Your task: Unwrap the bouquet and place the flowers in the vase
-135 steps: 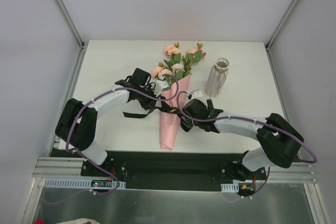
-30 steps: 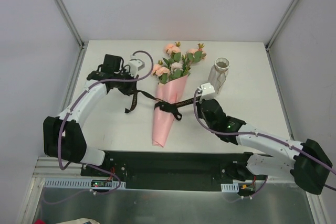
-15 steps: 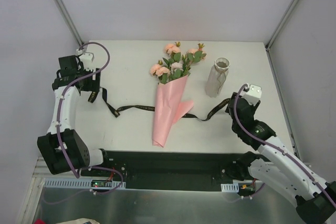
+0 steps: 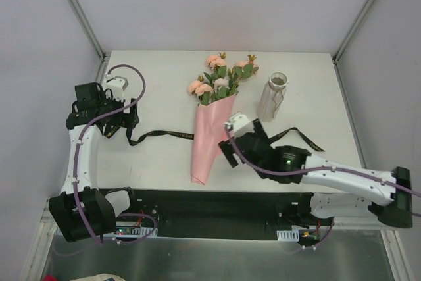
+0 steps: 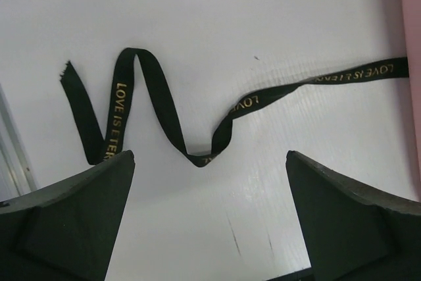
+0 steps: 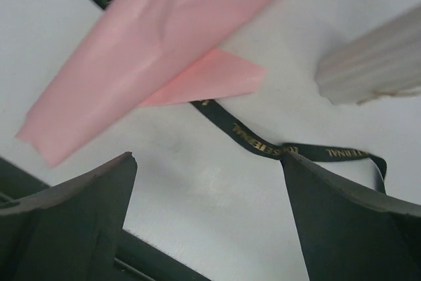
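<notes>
My left claw (image 5: 210, 157) and right claw (image 6: 208, 160) both stood apart, gripping nothing. The bouquet (image 4: 212, 129) lay on the surface (image 4: 151, 83) over its untied ribbon (image 4: 164, 135). The vase (image 4: 273, 97) stood upright beside the blooms.

White table (image 4: 151, 162), pale grey walls (image 4: 217, 4), slanting metal corner posts (image 4: 79, 11); black mounting plate (image 4: 217, 212)

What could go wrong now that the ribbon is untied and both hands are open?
1. The ribbon passes under a flap of the pink paper, so lifting the paper may drag it along and snag the stems.
2. The vase stands close to the right hand; a wide sweep while unwrapping might tip it.
3. With nothing tying the paper, the flowers could slide out and scatter.
</notes>
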